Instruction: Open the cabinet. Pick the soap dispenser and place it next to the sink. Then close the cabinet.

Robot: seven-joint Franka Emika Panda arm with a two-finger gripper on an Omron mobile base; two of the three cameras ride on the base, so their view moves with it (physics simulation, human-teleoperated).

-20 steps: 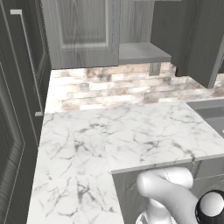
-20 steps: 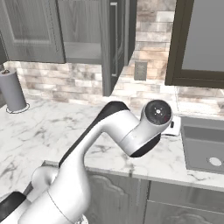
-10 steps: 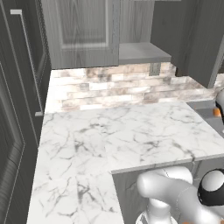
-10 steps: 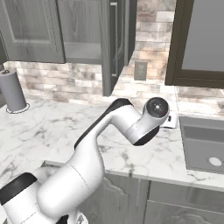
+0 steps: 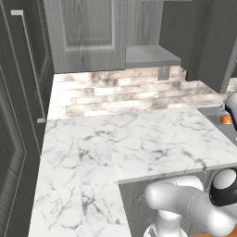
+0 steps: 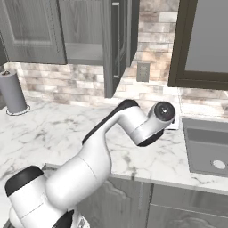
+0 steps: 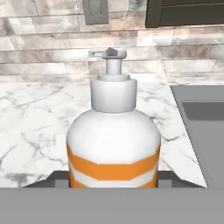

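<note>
From the hand view I see the soap dispenser (image 7: 113, 144) upright and very close, between the pincer (image 7: 113, 181) jaws, so the pincer is closed on it. It is above the marble counter (image 7: 35, 127), just left of the sink (image 7: 205, 127). In the right base view the cabinet (image 6: 111, 44) door stands open, with the grey shelf (image 6: 84, 57) inside. A paper towel roll (image 6: 12, 92) stands far left.

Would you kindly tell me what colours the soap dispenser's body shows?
White with orange bands, under a white pump; the soap dispenser shows best in the hand view.
</note>
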